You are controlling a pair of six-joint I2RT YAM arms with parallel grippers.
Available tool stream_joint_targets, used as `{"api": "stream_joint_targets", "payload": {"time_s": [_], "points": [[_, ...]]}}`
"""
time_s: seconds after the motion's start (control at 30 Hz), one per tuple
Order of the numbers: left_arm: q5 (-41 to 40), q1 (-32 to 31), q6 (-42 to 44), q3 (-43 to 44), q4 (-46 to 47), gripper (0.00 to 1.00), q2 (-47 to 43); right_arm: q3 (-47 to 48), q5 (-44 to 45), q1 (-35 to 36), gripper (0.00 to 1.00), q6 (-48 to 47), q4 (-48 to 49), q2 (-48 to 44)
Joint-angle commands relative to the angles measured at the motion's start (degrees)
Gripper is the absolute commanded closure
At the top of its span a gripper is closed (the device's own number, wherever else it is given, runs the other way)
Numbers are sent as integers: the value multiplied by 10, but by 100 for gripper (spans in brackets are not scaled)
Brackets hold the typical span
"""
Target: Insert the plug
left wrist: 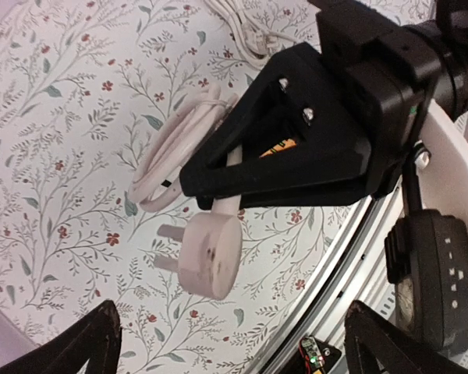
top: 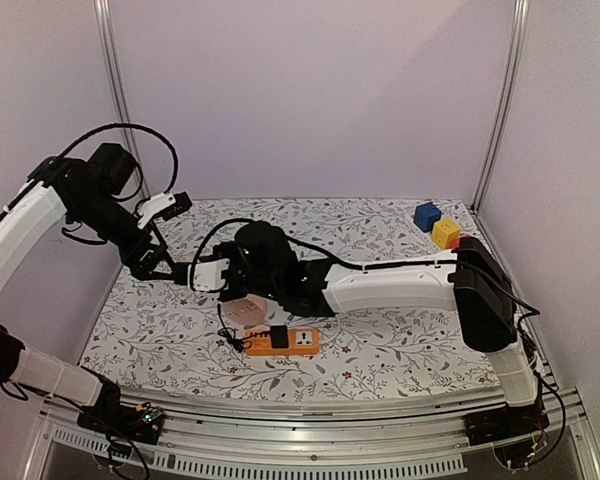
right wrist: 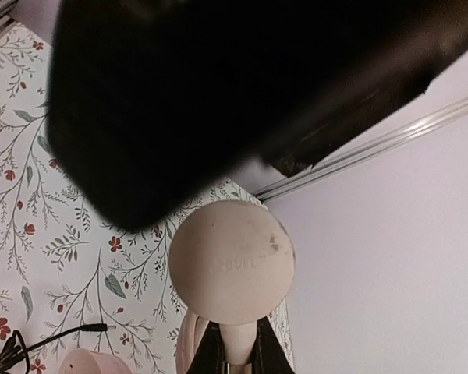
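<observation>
Take the socket [top: 280, 340] as your mark. It lies flat on the table [top: 400, 345] near the front edge, long axis left to right, with what looks like its white outlet face toward the right end.

Just beyond its left end, slightly to the far left, hangs the plug [left wrist: 210, 253]. It is a pale round disc, and its pins stick out to one side, across the line of the fingers. You hold it in the right claw [right wrist: 232, 352], pinched narrow on the plug's neck where the cord [left wrist: 171, 156] leaves it. The cord's coil lies farther out from the socket.

So your coming move, I judge, lifts the plug up and to the right, away from the outlet, and the right arm is the one to make it. You cannot tell from here whether the pins point squarely down, so check before you press.

The right arm reaches low and long across the table, passing beyond the socket, wrist nearly level. Farther left of the socket, the left claw [left wrist: 238, 347] stands wide and holds nothing. It faces the plug from the side, its arm arched high.
</observation>
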Motion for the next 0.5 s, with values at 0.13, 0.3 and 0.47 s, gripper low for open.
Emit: {"api": "stream_joint_targets", "payload": {"time_s": [0.13, 0.3, 0.47], "points": [[29, 0, 43, 16, 17, 0, -8, -47, 84, -88, 100, 288, 9, -136], [71, -17, 74, -31, 59, 1, 25, -165, 139, -107, 100, 344, -4, -281], [46, -84, 73, -84, 156, 2, 83, -257, 226, -120, 100, 401, -103, -435]]}}
